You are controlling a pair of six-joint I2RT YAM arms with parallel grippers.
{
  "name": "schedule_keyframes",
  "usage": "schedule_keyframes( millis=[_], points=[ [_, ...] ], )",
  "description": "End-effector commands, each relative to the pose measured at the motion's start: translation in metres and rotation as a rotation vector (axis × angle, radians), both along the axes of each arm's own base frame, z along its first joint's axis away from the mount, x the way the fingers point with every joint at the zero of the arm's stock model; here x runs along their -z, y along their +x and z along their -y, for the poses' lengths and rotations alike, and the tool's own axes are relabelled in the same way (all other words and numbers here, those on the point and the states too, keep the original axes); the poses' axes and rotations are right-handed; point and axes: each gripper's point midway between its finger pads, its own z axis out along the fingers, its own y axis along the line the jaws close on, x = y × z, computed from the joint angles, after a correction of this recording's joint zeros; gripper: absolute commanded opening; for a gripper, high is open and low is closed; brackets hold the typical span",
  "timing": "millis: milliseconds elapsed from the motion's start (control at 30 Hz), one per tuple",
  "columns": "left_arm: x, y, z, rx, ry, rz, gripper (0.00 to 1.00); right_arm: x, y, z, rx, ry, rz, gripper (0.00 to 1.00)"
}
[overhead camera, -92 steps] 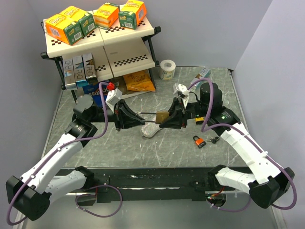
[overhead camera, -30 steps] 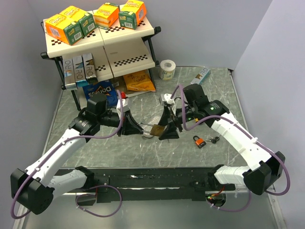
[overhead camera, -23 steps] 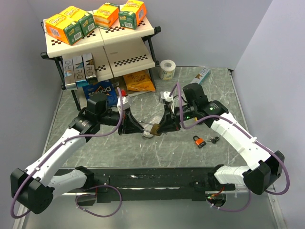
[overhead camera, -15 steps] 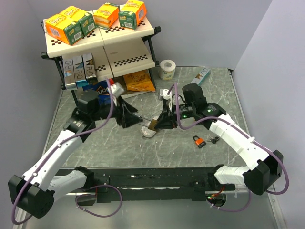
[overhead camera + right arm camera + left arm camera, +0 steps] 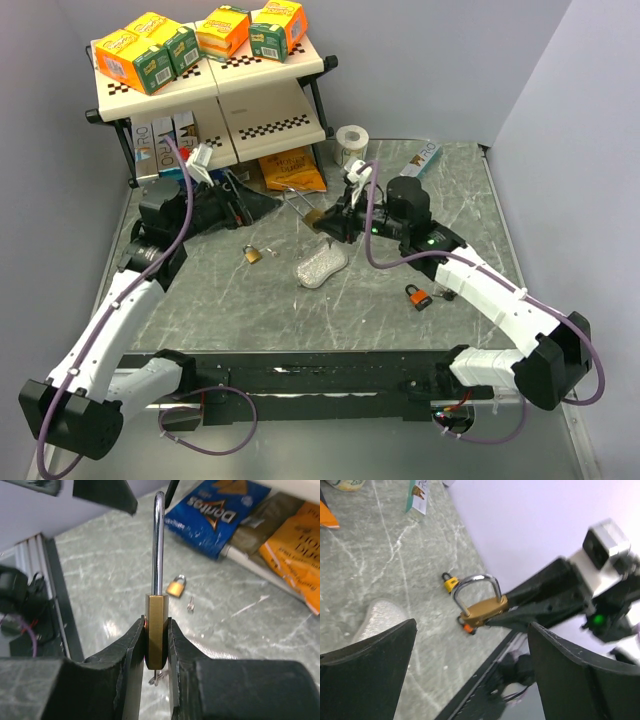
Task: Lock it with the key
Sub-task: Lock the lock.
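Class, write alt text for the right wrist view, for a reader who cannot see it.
The right claw grips a brass padlock by its body, shackle pointing up. Behind it, on the marble table, lie a smaller padlock and a blue Doritos bag.

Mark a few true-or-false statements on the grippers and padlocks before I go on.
1. The right gripper clamps the brass padlock. True.
2. The left gripper is shut on a key. False: it is open and empty.
3. A small padlock lies on the table. True.
4. The orange padlock sits on the shelf. False: it lies on the table beside the right arm.
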Motion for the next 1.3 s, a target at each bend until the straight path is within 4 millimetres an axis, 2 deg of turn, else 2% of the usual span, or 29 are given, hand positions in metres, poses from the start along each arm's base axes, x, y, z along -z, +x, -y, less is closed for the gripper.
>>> schedule_keyframes(
  millis=[0,133,267,600,800,1067,1267],
  points=[
    [-0.026,0.008,0.000,-0.038,-0.161,-0.050,0.96,-0.054,0.016,-0.015,0.099,0.141,0.121,0.00],
    [-0.024,0.020,-0.008,-0.134,-0.211,-0.115,0.96,-0.051,0.021,-0.022,0.128,0.135,0.106,0.00],
    [-0.023,0.024,-0.007,-0.144,-0.245,-0.153,0.96,-0.056,0.020,-0.027,0.132,0.140,0.115,0.00],
    [0.008,0.026,0.009,-0.148,-0.251,-0.264,0.96,-0.065,0.017,-0.040,0.134,0.173,0.095,0.00],
    [-0.004,0.022,0.028,-0.093,-0.234,-0.200,1.00,-0.066,0.012,-0.048,0.111,0.168,0.091,0.00],
    [0.010,0.029,0.029,-0.136,-0.204,-0.252,0.81,-0.074,0.004,-0.050,0.110,0.176,0.112,0.00],
    [0.005,0.031,0.029,-0.140,-0.193,-0.212,0.67,-0.068,0.002,-0.053,0.101,0.167,0.097,0.00]
  ],
)
